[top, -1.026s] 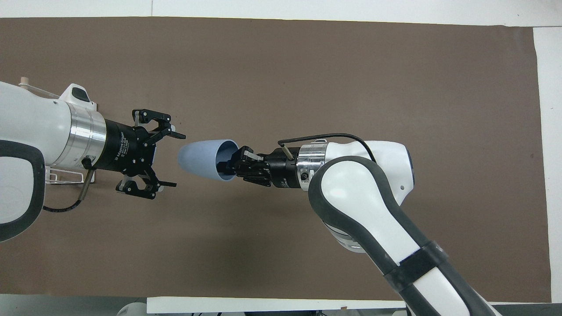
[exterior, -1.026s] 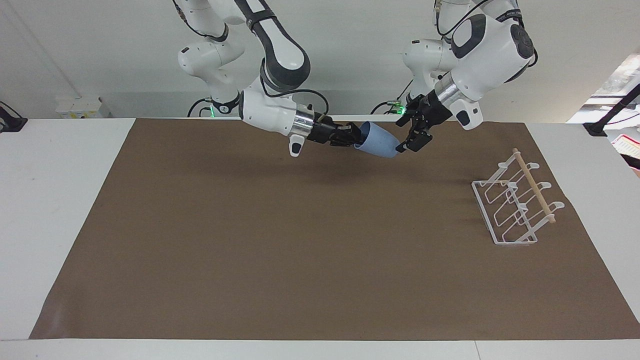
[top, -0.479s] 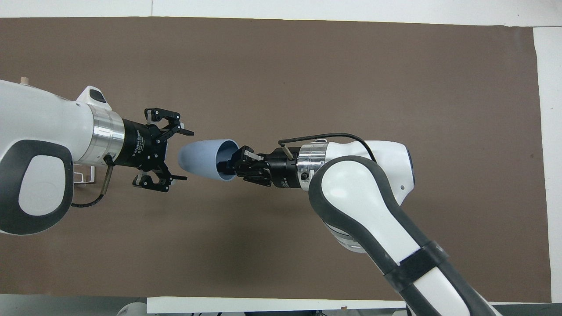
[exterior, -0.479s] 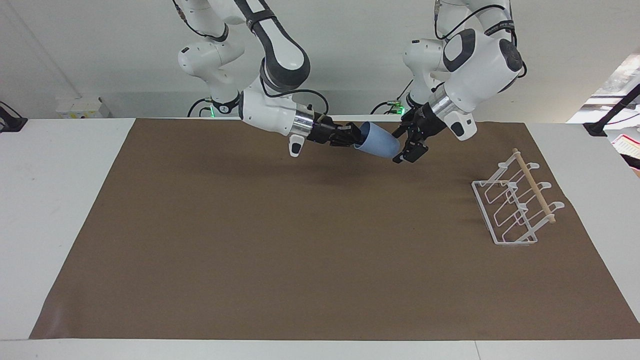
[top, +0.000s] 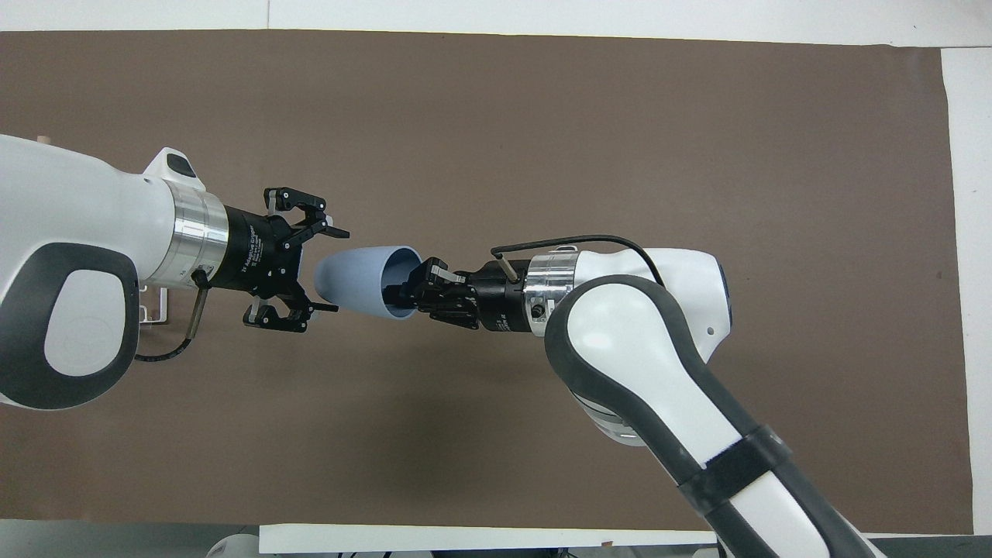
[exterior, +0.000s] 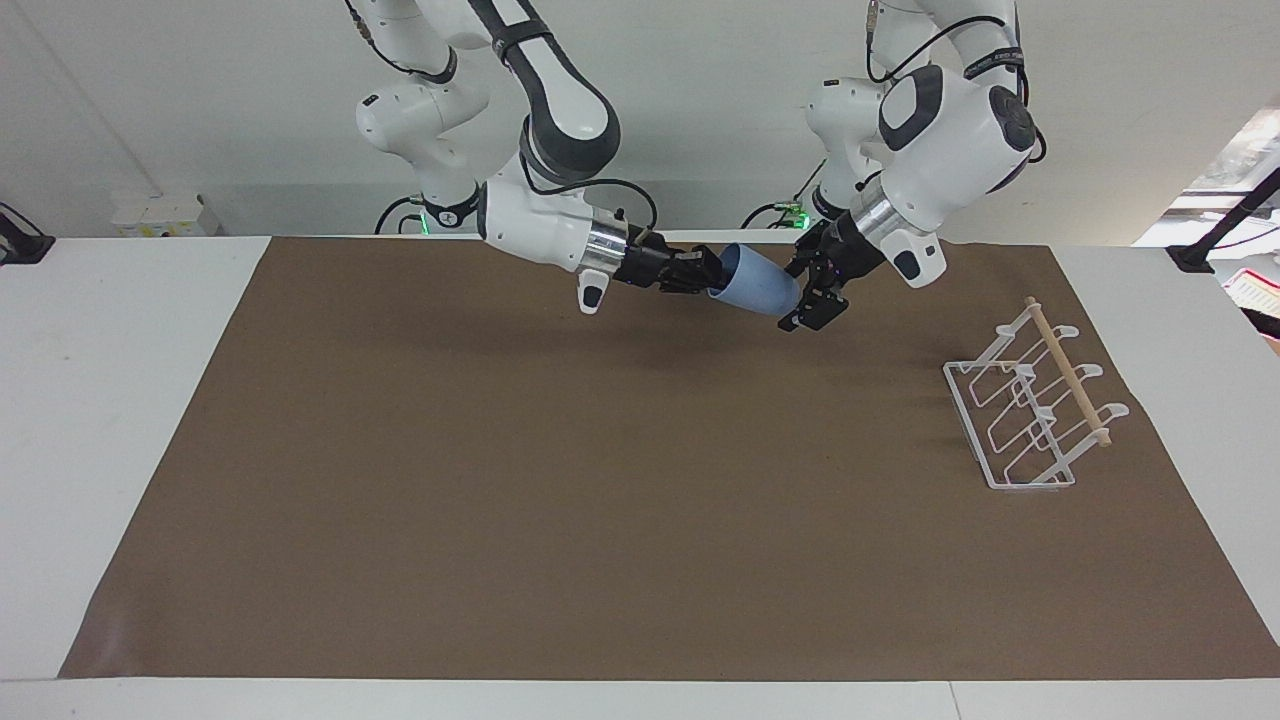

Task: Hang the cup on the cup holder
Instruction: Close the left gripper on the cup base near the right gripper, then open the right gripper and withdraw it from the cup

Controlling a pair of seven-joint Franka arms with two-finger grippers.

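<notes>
The light-blue cup [exterior: 757,283] is held sideways in the air over the middle of the brown mat. My right gripper [exterior: 712,272] is shut on the cup's rim, with one finger inside the mouth [top: 403,291]. The cup [top: 353,277] points its narrow base at my left gripper [exterior: 800,295]. That gripper [top: 335,270] is open, its fingers straddling the base with gaps on both sides. The white wire cup holder [exterior: 1030,415] with its wooden dowel stands on the mat toward the left arm's end. In the overhead view only a bit of the cup holder [top: 151,311] shows under the left arm.
The brown mat [exterior: 600,500] covers most of the white table [exterior: 120,400]. Both arms reach out over the middle of the mat.
My left gripper has moved toward the cup, and its open fingers now straddle the cup's base. My right gripper and the cup have stayed in place.
</notes>
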